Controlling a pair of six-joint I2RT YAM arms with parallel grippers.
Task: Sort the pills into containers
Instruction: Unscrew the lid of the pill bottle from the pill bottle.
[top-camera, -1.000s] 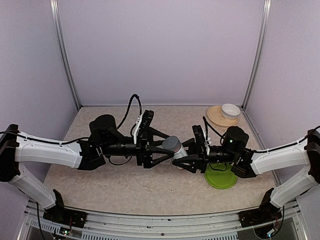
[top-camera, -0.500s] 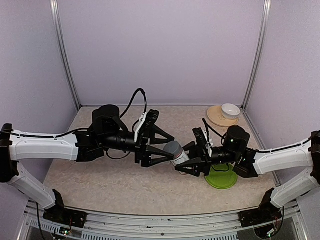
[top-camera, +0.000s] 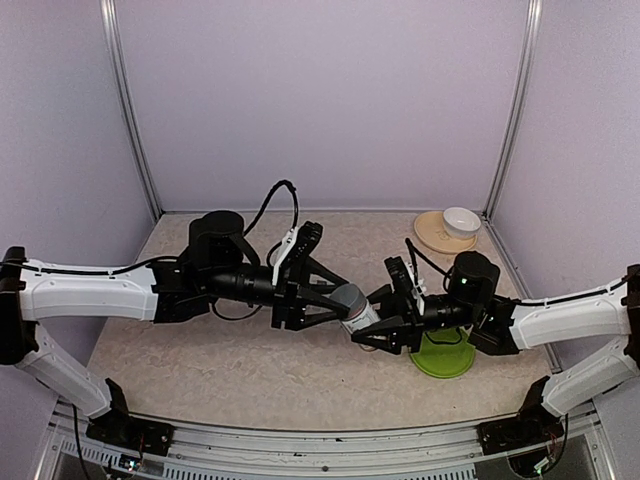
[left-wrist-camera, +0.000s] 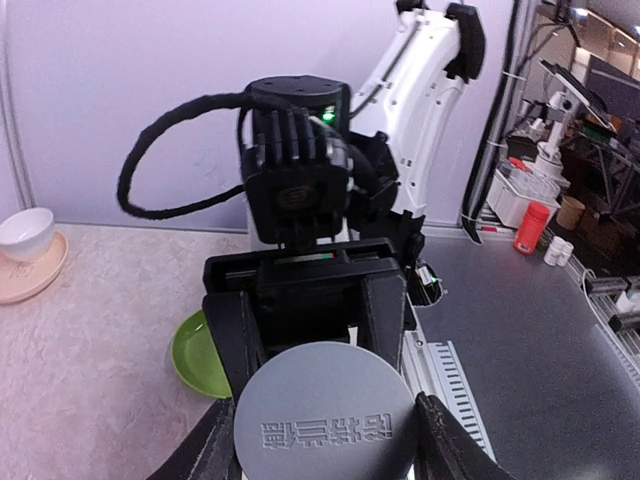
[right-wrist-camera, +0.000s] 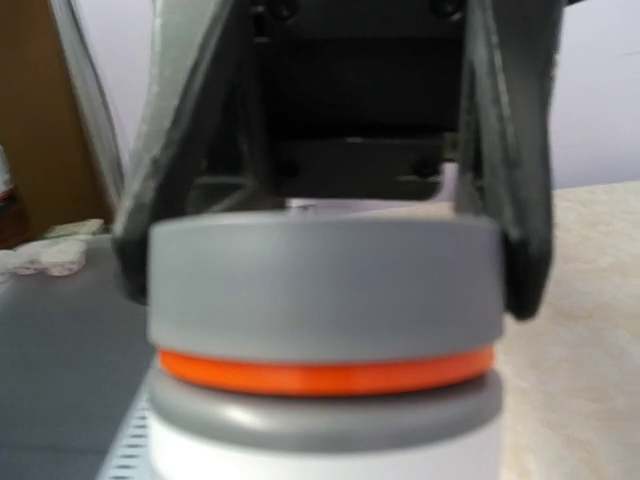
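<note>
A white pill bottle (top-camera: 363, 319) with a grey cap (top-camera: 347, 298) hangs in mid-air above the middle of the table, held between both arms. My right gripper (top-camera: 370, 327) is shut on the white body. My left gripper (top-camera: 341, 300) comes from the left, its two fingers pressed against the sides of the cap (left-wrist-camera: 325, 420). The right wrist view shows that cap (right-wrist-camera: 325, 285), an orange ring (right-wrist-camera: 325, 372) under it and the left arm's fingers (right-wrist-camera: 522, 262) beside it; my right gripper's own fingers are hidden there. No pills are in view.
A round green plate (top-camera: 447, 358) lies on the table under my right arm. A white bowl (top-camera: 461, 221) sits on a tan saucer (top-camera: 436, 236) in the far right corner. Side walls and metal posts close in the table.
My left gripper, wide around the cap before, has narrowed onto it. Both arms shifted a little, and the bottle sits slightly lower and to the right.
</note>
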